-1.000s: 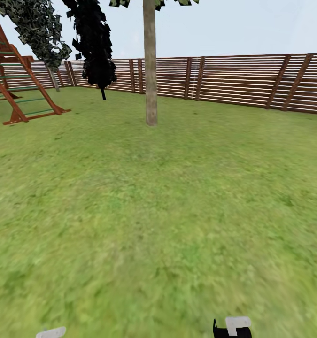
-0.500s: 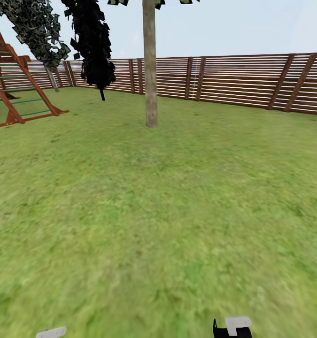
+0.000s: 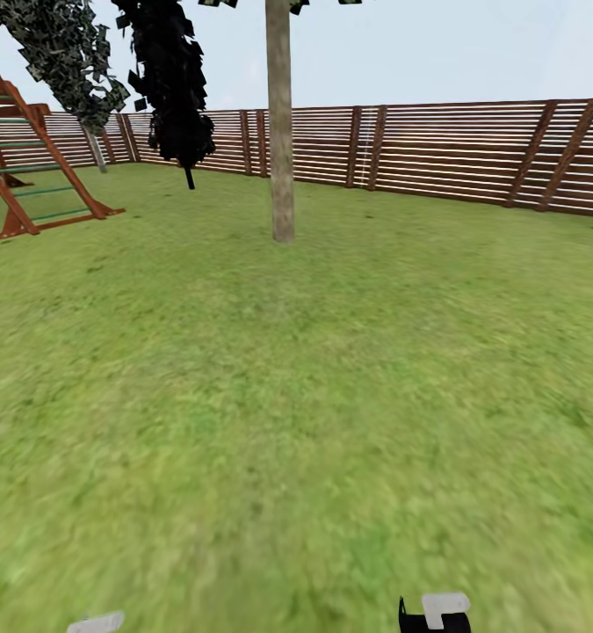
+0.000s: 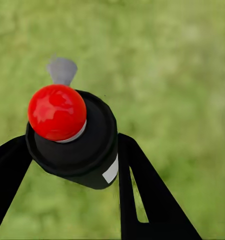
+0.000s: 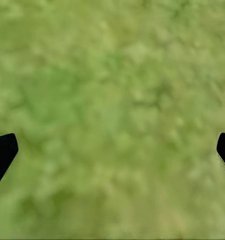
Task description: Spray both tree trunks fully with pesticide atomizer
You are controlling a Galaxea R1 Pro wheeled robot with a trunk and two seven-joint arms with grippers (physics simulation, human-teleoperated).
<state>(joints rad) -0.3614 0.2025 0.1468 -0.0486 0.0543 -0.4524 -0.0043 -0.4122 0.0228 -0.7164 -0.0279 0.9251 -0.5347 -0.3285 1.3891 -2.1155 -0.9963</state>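
Observation:
In the left wrist view my left gripper is shut on the pesticide atomizer, a black bottle with a red top and a white label patch, held over the garden's grass. My right gripper stands open above the lawn with nothing between its fingertips. Ahead in the head view rises a tree with a straight pale grey-brown tree trunk, its leaves mostly cut off by the frame. A second tree with patchy green leaves leans at the far left near the fence. No white speckles show on the near trunk.
A near-black tree stands left of the near trunk. A red-brown wooden play frame sits at the far left. The brown slat fence closes the lawn at the back. Open grass lies between me and the trunk.
The whole head view has shifted slightly: the trunk's base sits a little lower and the play frame further left, so the camera has moved forward. Grippers unchanged.

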